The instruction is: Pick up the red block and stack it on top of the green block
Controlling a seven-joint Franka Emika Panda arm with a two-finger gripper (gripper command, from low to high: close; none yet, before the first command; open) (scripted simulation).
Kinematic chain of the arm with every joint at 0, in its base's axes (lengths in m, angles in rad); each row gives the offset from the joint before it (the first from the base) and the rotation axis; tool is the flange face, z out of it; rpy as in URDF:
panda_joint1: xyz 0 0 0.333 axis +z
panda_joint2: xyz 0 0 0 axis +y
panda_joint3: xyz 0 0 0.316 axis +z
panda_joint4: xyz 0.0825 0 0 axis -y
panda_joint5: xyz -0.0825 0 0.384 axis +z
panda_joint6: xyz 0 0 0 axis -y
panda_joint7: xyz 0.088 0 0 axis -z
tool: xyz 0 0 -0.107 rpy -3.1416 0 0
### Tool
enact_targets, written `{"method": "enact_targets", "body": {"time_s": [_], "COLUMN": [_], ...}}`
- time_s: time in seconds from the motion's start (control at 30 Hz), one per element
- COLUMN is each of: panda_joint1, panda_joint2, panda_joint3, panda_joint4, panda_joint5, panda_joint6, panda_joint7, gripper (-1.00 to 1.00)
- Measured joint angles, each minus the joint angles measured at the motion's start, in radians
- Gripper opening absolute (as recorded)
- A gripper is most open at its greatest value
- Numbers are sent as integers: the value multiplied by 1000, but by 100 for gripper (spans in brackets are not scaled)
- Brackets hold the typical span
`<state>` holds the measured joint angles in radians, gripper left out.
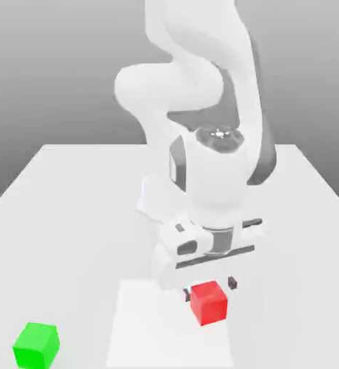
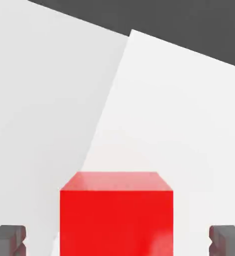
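White tabletop (image 1: 71,216) spreads across the scene under a grey backdrop, with a paler square patch (image 1: 151,339) lying on it near the front. Over this patch a white robot arm (image 1: 208,173) bends down from above, ending in a gripper (image 1: 209,287) that points at the table. Its two dark fingertips (image 2: 8,239) are spread apart, one on each side of the red block (image 1: 209,303), with clear gaps between them and the block's faces. The red block sits on the pale patch, directly beneath the gripper. The green block (image 1: 36,344) rests on the table well apart from it, toward the exterior view's left, near the front corner.
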<state>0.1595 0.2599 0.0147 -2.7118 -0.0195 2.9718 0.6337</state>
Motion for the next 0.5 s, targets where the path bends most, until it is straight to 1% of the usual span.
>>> {"method": "enact_targets", "body": {"time_s": [0.23,0.43,0.5], "panda_joint1": [-1,-9,-74], "panda_joint2": [-3,-196,-198], "panda_joint3": [0,10,-19], "panda_joint4": [0,-28,17], "panda_joint5": [-4,14,26], "panda_joint6": [-3,-169,-217], "panda_joint7": [4,-9,-1], "gripper": [-100,-100,-100]}}
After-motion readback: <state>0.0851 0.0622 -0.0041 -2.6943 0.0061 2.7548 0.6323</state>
